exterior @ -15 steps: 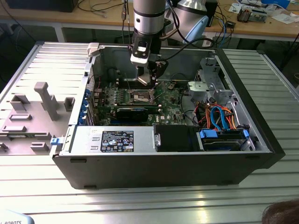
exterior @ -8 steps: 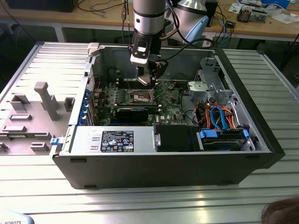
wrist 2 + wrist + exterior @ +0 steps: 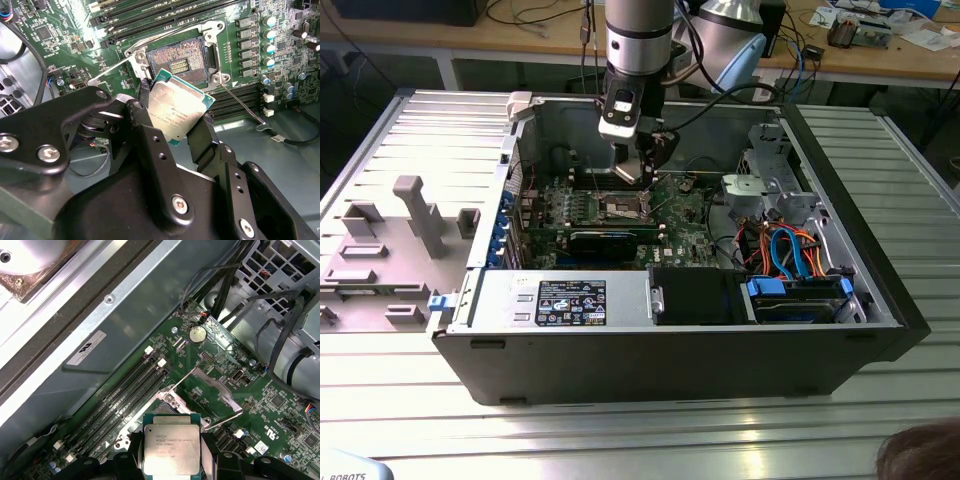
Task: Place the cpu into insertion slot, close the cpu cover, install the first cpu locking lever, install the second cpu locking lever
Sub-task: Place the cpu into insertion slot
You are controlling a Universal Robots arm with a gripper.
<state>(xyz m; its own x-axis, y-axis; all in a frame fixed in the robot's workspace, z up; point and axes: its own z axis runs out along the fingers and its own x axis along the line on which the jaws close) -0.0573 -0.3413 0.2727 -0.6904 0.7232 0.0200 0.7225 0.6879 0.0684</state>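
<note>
While my gripper (image 3: 175, 105) clamps the chip (image 3: 178, 114) by two edges, near the open socket (image 3: 176, 59) and apart from it, I fear a skewed lowering would seat it crooked and damage the socket.

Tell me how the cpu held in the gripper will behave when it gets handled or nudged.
The cpu is a thin flat plate with a metal top, so it is probably stiff and light. The gripper pinches it by opposite edges only, so it could slip or pivot if bumped. Being flat and square, it shouldn't roll.
</note>
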